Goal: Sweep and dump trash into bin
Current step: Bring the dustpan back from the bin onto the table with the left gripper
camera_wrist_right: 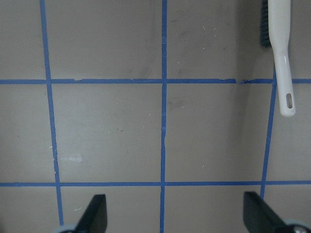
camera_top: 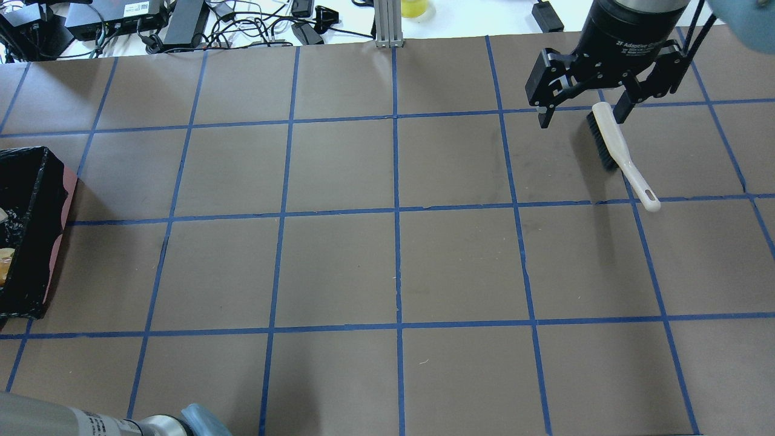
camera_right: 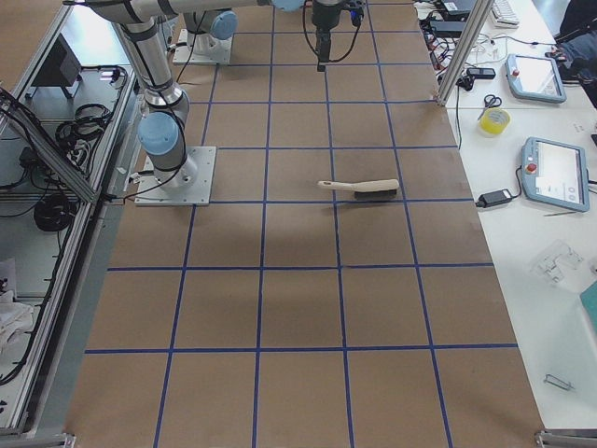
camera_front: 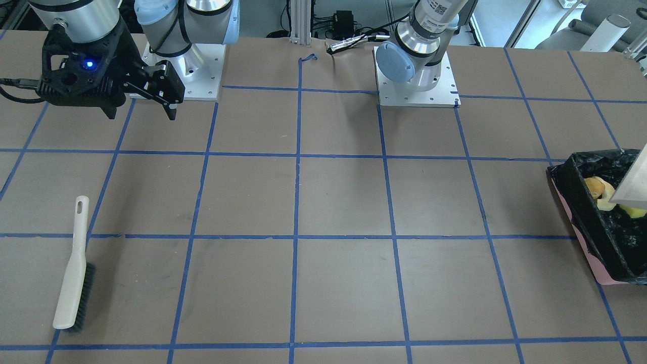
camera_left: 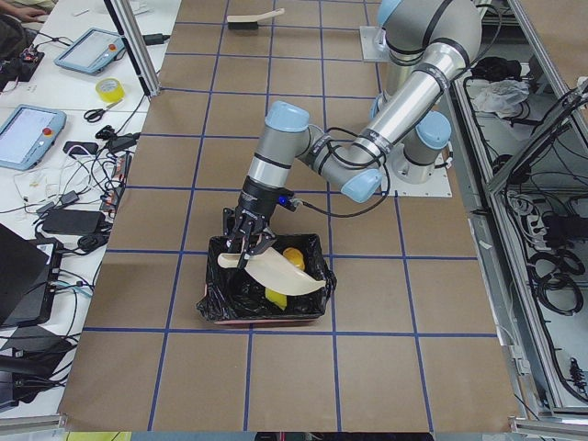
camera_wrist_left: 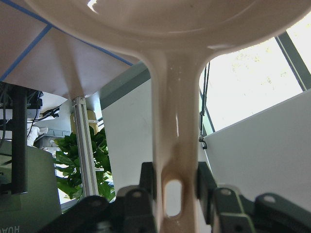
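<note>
The bin (camera_left: 219, 303) is a pink box lined with a black bag; it also shows in the front view (camera_front: 586, 222) and the overhead view (camera_top: 36, 181). Inside lie the trash: a golden-brown lump (camera_front: 594, 186), a pale crescent piece (camera_front: 607, 198) and a yellow sponge (camera_front: 635, 211). My left gripper (camera_wrist_left: 175, 189) is shut on the handle of a beige dustpan (camera_wrist_left: 170, 121), held tilted over the bin (camera_left: 276, 273). My right gripper (camera_top: 581, 118) is open and empty, raised above the table near the brush (camera_top: 617, 151).
The white brush with dark bristles lies flat on the brown papered table (camera_front: 76, 263), also in the right wrist view (camera_wrist_right: 281, 53). Both arm bases stand at the table's rear edge. Cables and tablets lie on side benches.
</note>
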### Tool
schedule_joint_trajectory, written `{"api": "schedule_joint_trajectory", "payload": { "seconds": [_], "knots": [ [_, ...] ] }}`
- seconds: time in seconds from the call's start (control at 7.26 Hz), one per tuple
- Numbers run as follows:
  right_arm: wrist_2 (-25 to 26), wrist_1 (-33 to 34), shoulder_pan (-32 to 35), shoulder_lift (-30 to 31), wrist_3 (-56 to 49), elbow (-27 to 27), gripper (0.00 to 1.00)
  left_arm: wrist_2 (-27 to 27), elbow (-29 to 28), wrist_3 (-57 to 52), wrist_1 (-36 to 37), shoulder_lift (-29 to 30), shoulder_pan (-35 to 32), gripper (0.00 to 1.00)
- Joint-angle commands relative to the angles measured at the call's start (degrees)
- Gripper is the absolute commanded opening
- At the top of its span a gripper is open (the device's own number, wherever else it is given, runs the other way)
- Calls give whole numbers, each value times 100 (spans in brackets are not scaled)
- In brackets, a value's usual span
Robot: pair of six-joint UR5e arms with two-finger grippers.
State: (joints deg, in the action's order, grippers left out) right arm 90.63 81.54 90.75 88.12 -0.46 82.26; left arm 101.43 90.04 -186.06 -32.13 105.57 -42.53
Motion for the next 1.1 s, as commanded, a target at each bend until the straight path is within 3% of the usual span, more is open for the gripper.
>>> {"api": "schedule_joint_trajectory", "payload": {
  "seconds": [0.0, 0.28, 0.41, 0.96],
  "knots": [
    [-37, 11, 4, 3, -68, 1, 100, -27, -1106, 445, -2035, 139, -219, 0],
    [-37, 72, 4, 3, -77, 18, 100, -62, -1681, 1698, -3199, 201, -684, 0],
    [-37, 116, 4, 3, -77, 19, 100, -340, -1674, 2287, -3429, 201, -851, 0],
    [-2, 125, 13, -5, -68, 19, 100, -457, -1525, 4853, -3801, 271, -2107, 0]
  ]
}}
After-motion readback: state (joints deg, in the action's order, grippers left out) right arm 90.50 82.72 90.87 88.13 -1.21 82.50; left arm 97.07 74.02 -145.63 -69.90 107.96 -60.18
